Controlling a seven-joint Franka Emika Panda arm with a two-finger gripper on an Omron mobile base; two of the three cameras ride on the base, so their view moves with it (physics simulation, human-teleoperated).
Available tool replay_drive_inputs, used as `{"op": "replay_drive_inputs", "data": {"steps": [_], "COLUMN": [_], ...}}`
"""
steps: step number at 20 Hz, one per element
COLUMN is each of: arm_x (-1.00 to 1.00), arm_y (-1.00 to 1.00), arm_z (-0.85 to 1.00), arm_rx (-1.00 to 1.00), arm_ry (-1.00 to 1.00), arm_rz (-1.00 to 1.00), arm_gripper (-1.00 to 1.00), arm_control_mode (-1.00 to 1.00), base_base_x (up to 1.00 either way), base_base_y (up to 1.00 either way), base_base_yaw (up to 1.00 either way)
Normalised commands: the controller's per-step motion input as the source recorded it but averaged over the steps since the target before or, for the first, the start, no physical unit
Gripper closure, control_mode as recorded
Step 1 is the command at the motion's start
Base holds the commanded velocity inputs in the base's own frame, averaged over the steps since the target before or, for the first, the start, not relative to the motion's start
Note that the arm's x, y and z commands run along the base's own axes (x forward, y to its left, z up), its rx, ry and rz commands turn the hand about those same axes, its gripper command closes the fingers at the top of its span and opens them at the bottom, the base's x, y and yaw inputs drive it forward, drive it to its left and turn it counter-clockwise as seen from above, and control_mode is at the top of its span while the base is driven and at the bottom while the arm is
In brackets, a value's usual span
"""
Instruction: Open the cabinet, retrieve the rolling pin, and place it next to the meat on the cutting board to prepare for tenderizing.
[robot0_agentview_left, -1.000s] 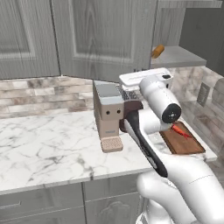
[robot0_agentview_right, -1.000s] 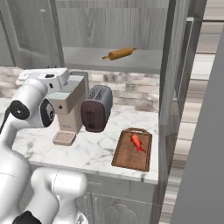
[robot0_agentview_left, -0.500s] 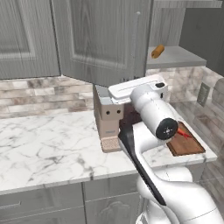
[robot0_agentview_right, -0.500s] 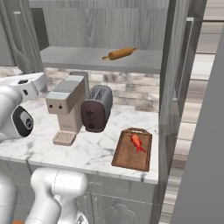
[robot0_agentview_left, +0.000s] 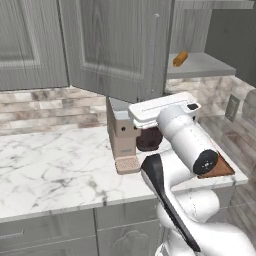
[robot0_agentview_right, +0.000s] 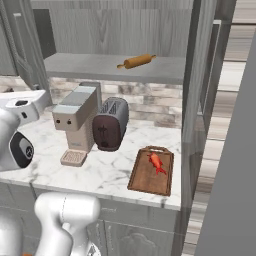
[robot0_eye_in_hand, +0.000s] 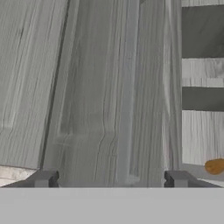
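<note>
Tool (robot0_eye_in_hand: 109, 180) now spread, rolling pin (robot0_eye_in_hand: 215, 166) off to its right

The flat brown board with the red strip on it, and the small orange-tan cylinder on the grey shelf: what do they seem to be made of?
The flat reddish-brown cutting board looks like wood with a matt finish: faint streaks run along it. The short orange-tan rolling pin also looks wooden, smooth and plain; it is too small to show grain. The grey cabinet shelf under it looks like painted or laminated board.

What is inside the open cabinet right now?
On the cabinet's grey shelf lies the rolling pin, alone. The part above the frame's top edge can't be seen.
</note>
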Motion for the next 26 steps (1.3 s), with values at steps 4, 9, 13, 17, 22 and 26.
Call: {"op": "replay_drive_inputs", "data": {"steps": [4, 9, 13, 17, 22, 26], "arm_x": [-0.37, -0.18, -0.23, -0.24, 0.06, 0.23], "arm_y": [-0.26, -0.54, -0.72, -0.73, -0.50, -0.30], "arm_z": [0.03, 0.08, 0.09, 0.04, 0.00, -0.05], "arm_rx": [0.07, 0.10, 0.17, 0.17, 0.18, 0.15], "arm_ry": [-0.06, -0.06, -0.05, -0.01, 0.01, 0.03], "arm_rz": [0.06, 0.06, 0.09, 0.09, 0.13, 0.12], "arm_gripper": [-1.00, -1.00, -1.00, -1.00, -1.00, -1.00], "arm_control_mode": [-1.00, -1.00, -1.00, -1.00, -1.00, -1.00], "base_base_x": [0.00, 0.00, 0.00, 0.00, 0.00, 0.00], "base_base_y": [0.00, 0.00, 0.00, 0.00, 0.00, 0.00], "base_base_yaw": [0.00, 0.00, 0.00, 0.00, 0.00, 0.00]}}
